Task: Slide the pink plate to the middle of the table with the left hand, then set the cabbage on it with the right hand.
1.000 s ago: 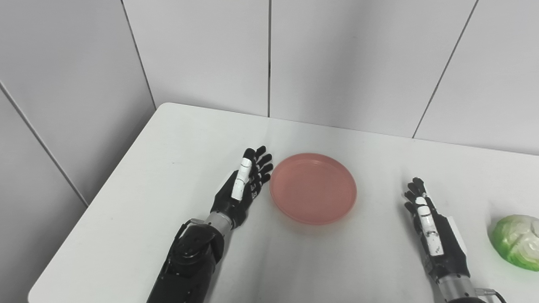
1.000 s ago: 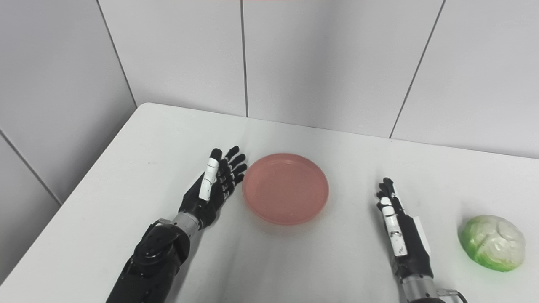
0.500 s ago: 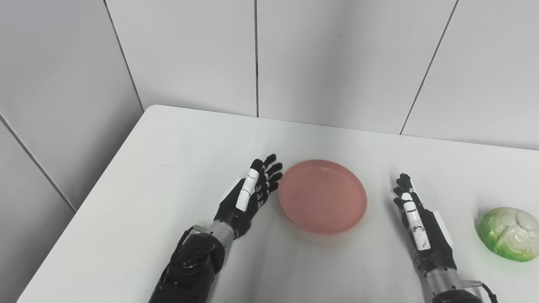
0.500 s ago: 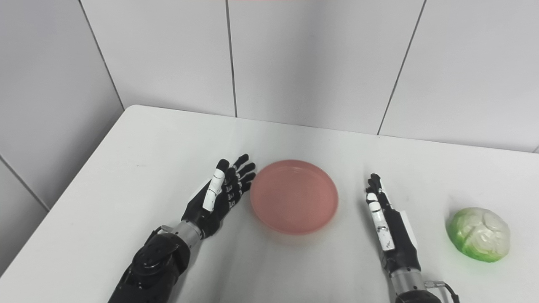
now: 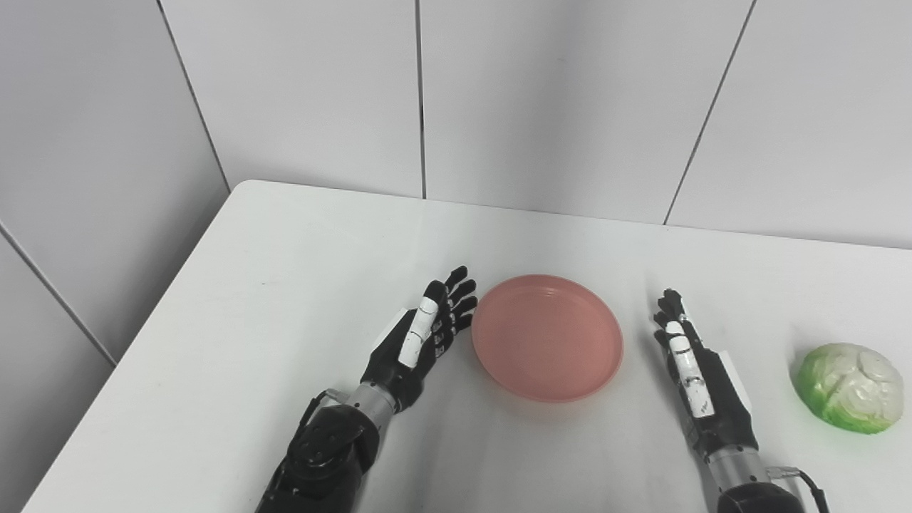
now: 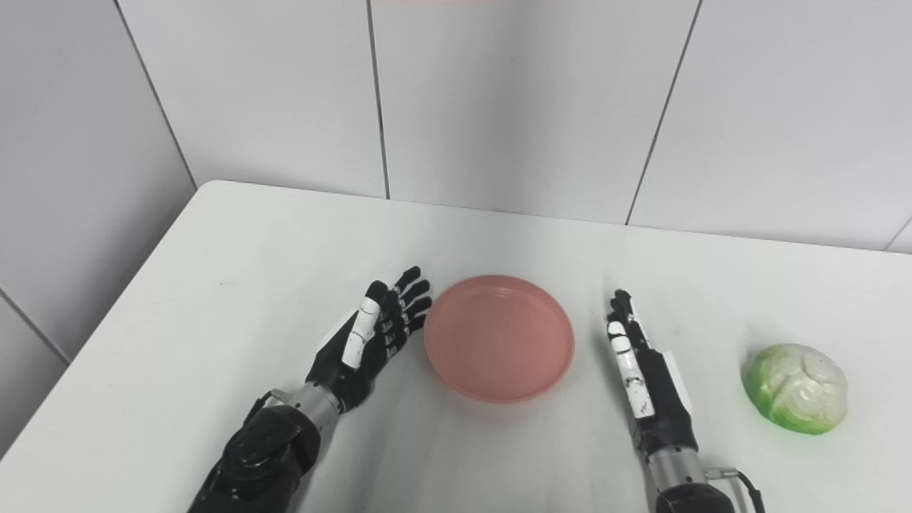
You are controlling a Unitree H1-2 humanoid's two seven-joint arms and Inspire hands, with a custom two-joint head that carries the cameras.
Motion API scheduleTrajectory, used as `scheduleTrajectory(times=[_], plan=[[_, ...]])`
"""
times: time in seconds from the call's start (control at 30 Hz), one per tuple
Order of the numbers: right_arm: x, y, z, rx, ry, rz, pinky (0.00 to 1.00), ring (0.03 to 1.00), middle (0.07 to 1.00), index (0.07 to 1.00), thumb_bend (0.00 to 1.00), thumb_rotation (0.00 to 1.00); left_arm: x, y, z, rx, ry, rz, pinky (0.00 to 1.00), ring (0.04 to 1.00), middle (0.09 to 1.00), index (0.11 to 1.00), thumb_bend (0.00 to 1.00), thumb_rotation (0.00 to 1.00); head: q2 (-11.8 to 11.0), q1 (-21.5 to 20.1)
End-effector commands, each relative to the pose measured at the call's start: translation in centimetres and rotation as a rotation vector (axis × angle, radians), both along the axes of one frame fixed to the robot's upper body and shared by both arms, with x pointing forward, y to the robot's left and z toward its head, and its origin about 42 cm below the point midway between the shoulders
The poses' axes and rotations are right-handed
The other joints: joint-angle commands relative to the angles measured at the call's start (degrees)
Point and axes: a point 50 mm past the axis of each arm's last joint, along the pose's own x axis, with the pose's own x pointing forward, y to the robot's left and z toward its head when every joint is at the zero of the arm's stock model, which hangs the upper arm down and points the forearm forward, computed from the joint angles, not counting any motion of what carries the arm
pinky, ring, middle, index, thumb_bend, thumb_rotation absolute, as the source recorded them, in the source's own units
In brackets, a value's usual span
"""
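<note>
Both hands empty, fingers apart: left hand (image 5: 425, 333) just beside pink plate (image 5: 547, 337) rim, right hand (image 5: 695, 369) btwn plate & cabbage (image 5: 850, 387); table (image 5: 299, 256) bare around.

Both views look from head height, side by side, angled steeply down and forward across the white counter (image 5: 299, 242) toward the tiled wall (image 5: 541, 100) at 12 o'clock. They stand fairly near, with both arms entering from 6 o'clock. The right eye view sits a little toward 3 o'clock, so everything lies slightly further toward 9 o'clock in it. The two share nearly the whole counter and wall
</note>
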Motion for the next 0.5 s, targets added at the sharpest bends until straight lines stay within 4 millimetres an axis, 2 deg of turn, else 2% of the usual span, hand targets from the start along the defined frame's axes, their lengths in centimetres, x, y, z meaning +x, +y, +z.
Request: scheduleTrajectory(times=[0.0, 0.07, 0.17, 0.37, 0.47], plan=[[0.0, 0.4, -0.3, 0.01, -0.003, 0.01, 1.0, 0.987, 0.995, 0.998, 0.25, 1.0, -0.3, -0.7, -0.8, 0.012, 0.031, -0.016, 0.95, 0.965, 0.974, 0.981, 0.83, 1.0, -0.16, -0.92], [0.0, 0.2, 0.1, 0.009, -0.034, 0.004, 0.99, 0.979, 0.989, 0.997, 0.23, 1.0, -0.3, -0.6, -0.9, 0.016, 0.027, -0.006, 0.96, 0.962, 0.973, 0.978, 0.82, 1.0, -0.37, -2.28], [0.0, 0.2, 0.8, 0.006, -0.095, -0.019, 0.97, 0.963, 0.974, 0.986, 0.26, 1.0, -0.4, -0.2, -1.2, 0.027, 0.023, 0.006, 0.97, 0.965, 0.977, 0.981, 0.83, 1.0, -0.76, -4.52], [-0.2, 0.2, 4.9, -0.149, -0.266, -0.066, 0.95, 0.957, 0.96, 0.962, 0.44, 1.0, -0.9, 1.1, -1.6, 0.035, 0.018, 0.029, 0.99, 0.973, 0.983, 0.985, 0.84, 1.0, -1.69, -9.92], [-0.2, 0.4, 6.6, -0.205, -0.327, -0.093, 0.91, 0.929, 0.937, 0.944, 0.61, 1.0, -1.0, 1.6, -1.8, 0.033, 0.015, 0.035, 0.98, 0.962, 0.974, 0.978, 0.84, 1.0, -2.13, -11.68]])
